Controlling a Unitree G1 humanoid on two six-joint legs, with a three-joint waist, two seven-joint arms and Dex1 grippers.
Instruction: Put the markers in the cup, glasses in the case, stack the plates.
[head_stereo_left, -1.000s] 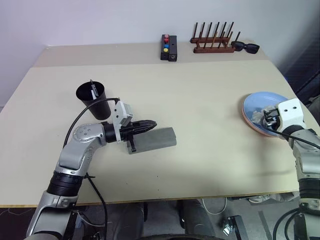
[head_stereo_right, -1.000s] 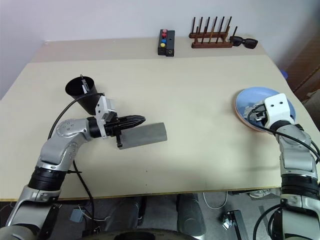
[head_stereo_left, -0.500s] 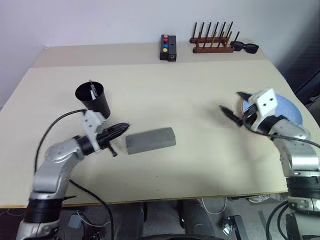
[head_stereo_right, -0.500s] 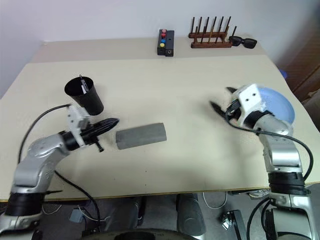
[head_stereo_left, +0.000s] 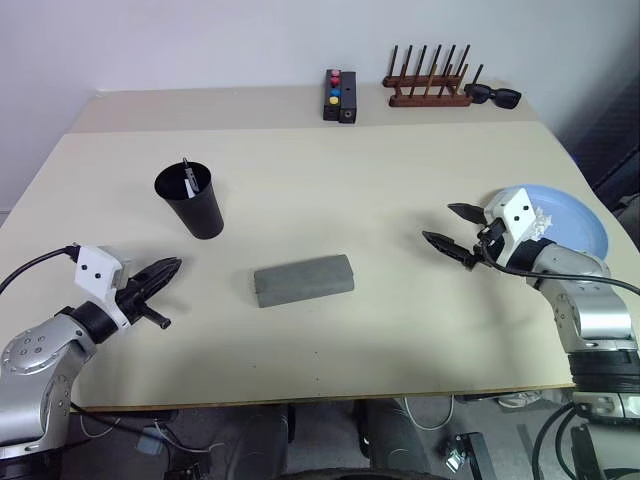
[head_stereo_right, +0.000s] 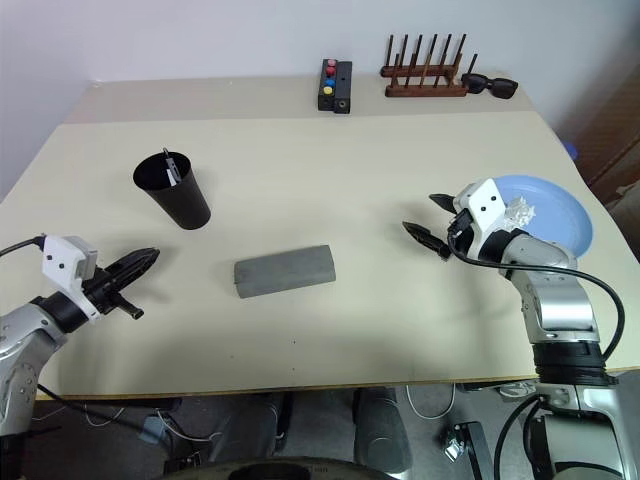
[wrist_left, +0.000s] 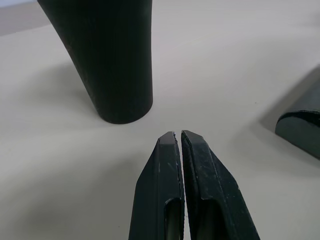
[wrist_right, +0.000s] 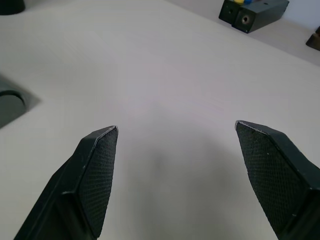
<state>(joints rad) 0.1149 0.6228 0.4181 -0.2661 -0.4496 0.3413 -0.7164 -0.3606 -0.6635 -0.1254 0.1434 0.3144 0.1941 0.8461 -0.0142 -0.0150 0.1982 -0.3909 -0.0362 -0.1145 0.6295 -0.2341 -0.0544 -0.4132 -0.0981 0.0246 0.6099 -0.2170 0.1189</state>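
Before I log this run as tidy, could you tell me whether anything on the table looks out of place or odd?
One thing stands out: a crumpled white scrap lies on the blue plate at the table's right edge. The closed case lies slightly askew mid-table.

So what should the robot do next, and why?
Probably pull both arms back and stop. The markers stand in the cup, the case lies shut, and the blue plate sits by the table's right edge. The left gripper is shut and empty; the right gripper is open and empty.
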